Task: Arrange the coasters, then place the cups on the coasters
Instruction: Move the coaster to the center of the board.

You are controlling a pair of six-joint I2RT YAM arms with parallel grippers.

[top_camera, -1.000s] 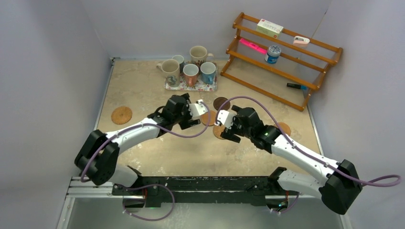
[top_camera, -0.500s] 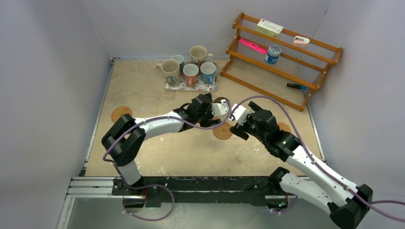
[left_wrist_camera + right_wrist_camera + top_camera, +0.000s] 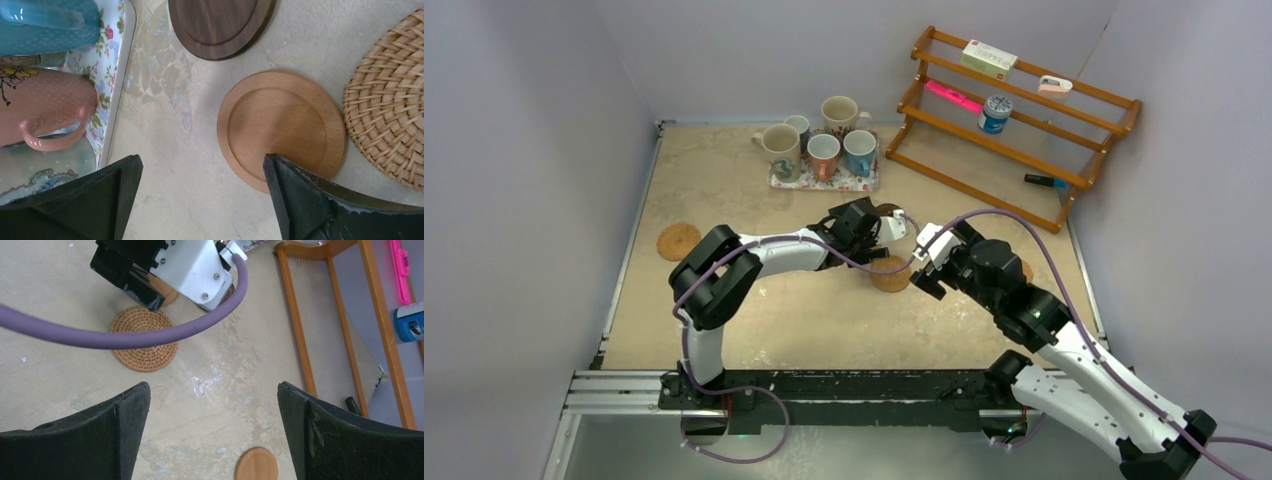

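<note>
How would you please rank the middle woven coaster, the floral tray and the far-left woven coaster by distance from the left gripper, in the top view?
1. The middle woven coaster, just on the near side of the left gripper.
2. The floral tray, farther back toward the rear wall.
3. The far-left woven coaster, alone, far out to the left.

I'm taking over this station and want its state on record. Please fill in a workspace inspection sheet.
Surface: beige stone-look tabletop, some pale marks.
Job's things: five ceramic mugs crowd the floral rectangular tray; two woven rattan coasters, two light wooden coasters, one dark wooden coaster lie scattered, none bearing a mug.
Clutter: orange wooden rack holding a blue-and-white tin.
Grippers: left gripper open above a light coaster's edge; right gripper open over bare table; both empty.
Cables: purple cables loop free along both arms.
Surroundings: pale grey walls.
</note>
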